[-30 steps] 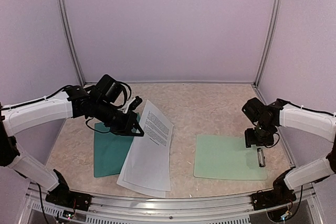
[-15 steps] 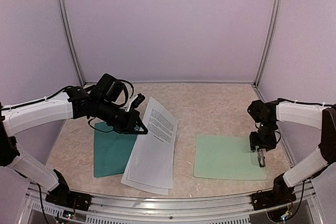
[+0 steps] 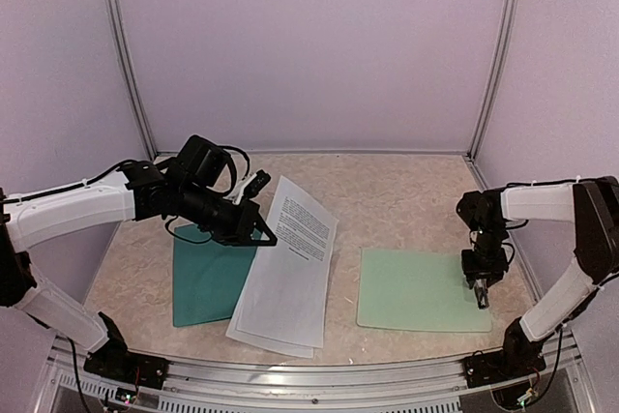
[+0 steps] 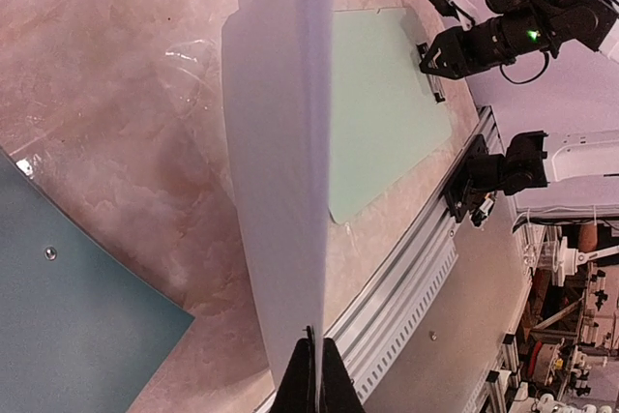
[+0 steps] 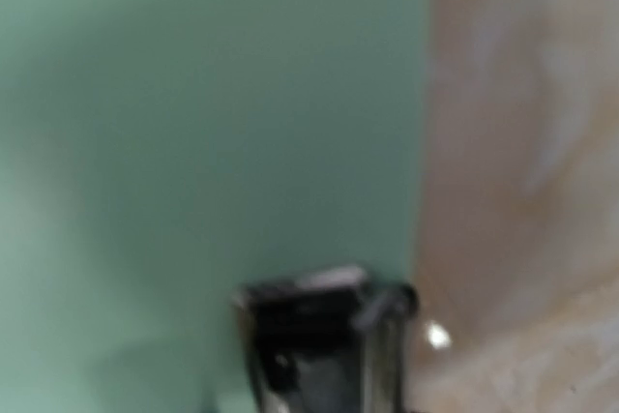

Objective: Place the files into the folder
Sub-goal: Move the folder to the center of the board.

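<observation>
One desk. One dark teal folder. One pale green clipboard, with one metal clip on it. The printed sheets of paper sit in a single stack. Two separate edges show at its near end, so there are at least two sheets, and the exact number cannot be told. Two robot arms: the left arm and the right arm. Two pincers, one per arm: the left pincer and the right pincer.

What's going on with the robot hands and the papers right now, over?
Left hand shut on the files, one edge lifted. Right hand low over the clipboard clip, grip unclear. Files overlap the folder's right edge. Over.
</observation>
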Action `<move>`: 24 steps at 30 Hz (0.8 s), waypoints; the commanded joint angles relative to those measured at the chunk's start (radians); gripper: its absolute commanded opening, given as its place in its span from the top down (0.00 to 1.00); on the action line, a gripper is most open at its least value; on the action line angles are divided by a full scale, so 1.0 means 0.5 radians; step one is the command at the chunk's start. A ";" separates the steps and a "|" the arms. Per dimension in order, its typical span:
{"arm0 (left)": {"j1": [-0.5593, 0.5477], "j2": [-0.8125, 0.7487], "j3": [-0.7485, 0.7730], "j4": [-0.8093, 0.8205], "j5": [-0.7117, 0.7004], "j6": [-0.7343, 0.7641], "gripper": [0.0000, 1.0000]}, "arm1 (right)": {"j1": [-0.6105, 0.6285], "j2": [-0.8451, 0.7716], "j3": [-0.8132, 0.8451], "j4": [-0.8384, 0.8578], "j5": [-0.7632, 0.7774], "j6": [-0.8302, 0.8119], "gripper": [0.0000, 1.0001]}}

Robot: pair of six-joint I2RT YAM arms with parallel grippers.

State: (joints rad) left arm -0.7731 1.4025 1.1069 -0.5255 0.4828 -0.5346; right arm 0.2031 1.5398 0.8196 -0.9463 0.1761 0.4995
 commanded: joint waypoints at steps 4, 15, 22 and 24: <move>0.020 -0.038 -0.027 0.022 -0.013 0.009 1.00 | -0.020 0.109 0.021 0.095 -0.010 -0.103 0.76; 0.086 0.013 0.019 -0.043 -0.051 -0.005 1.00 | 0.182 0.513 0.376 0.255 -0.036 -0.253 0.96; 0.131 0.006 0.043 -0.124 -0.165 -0.029 1.00 | 0.318 0.884 0.747 0.393 -0.070 -0.462 1.00; 0.152 -0.008 0.057 -0.168 -0.206 -0.046 1.00 | 0.388 0.990 0.908 0.396 -0.060 -0.582 1.00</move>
State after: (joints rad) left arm -0.7170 1.4029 1.1023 -0.5579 0.4339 -0.5426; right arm 0.3294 1.8858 1.1904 -1.0264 0.2523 0.3187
